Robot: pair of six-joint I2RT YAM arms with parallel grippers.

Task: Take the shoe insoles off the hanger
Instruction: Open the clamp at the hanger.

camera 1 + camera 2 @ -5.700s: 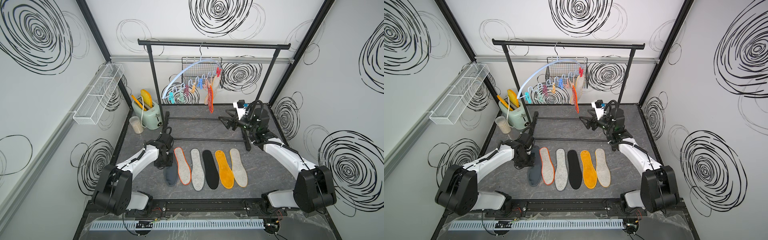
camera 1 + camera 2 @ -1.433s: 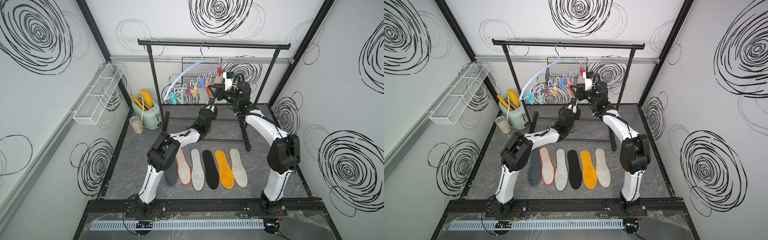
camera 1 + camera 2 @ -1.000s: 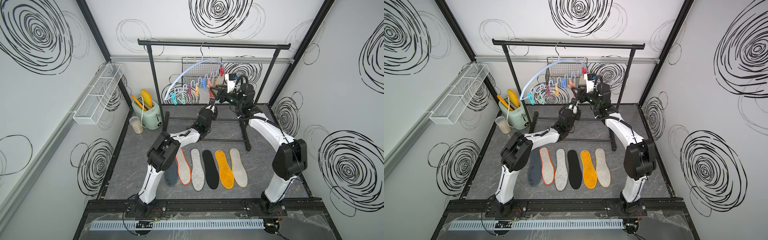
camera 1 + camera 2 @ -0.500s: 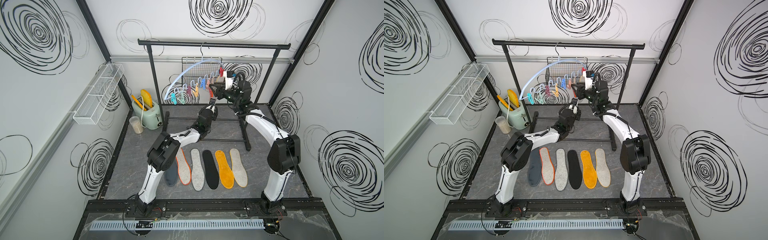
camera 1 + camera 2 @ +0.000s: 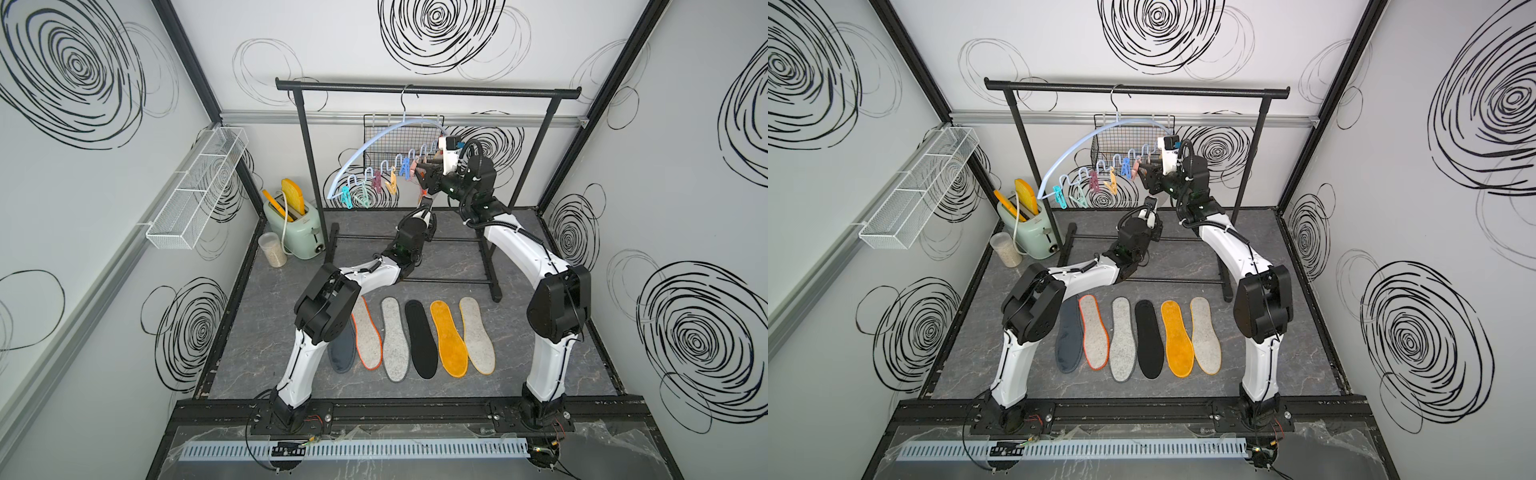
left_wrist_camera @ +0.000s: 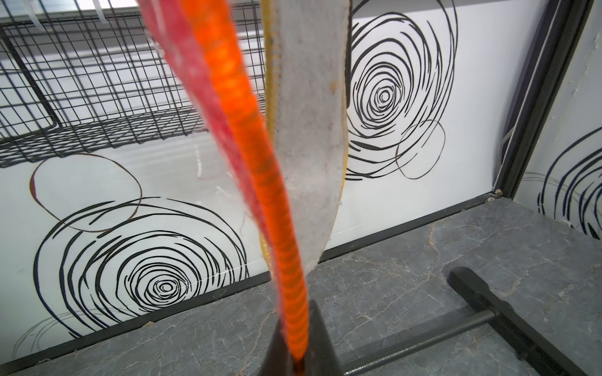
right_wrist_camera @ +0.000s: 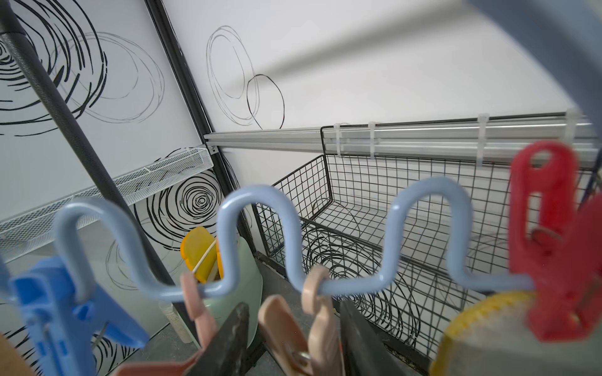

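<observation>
Up at the right end of the pale blue arched plastic hanger (image 5: 422,119), hooked on the black tubular rack (image 5: 428,88), I see the arms meet in both top views. The right gripper (image 5: 424,176) sits among the coloured pegs, and the left gripper (image 5: 427,203) reaches up from just below it. Six flat foot-shaped insoles (image 5: 419,338) lie in a row on the grey stone-look floor (image 5: 266,324), well apart from the hanger.

Left wrist view: the left gripper (image 6: 294,353) is clamped on the lower tip of the fuzzy orange insole (image 6: 250,136), seen edge-on with its red-mottled back to one side. The long axis runs straight away from the jaws, toward the hanger. Just beside it hangs a grey felt insole (image 6: 309,114), thin, with a yellow edge. The black wire mesh basket (image 6: 97,97) is behind.

Right wrist view: the right gripper (image 7: 293,348) has two black jaws standing either side of a tan plastic peg (image 7: 299,328) on the wavy lower bar (image 7: 254,197). I cannot tell whether they press it. A red peg (image 7: 550,247) nearby bites the yellow-edged felt.

Judgement: the tan peg probably holds the orange insole, though its bite is hidden. The next move turns on one line: peg above, left grip below, insole between. Squeeze the peg, then draw downward. Risk: the hanger swings.
</observation>
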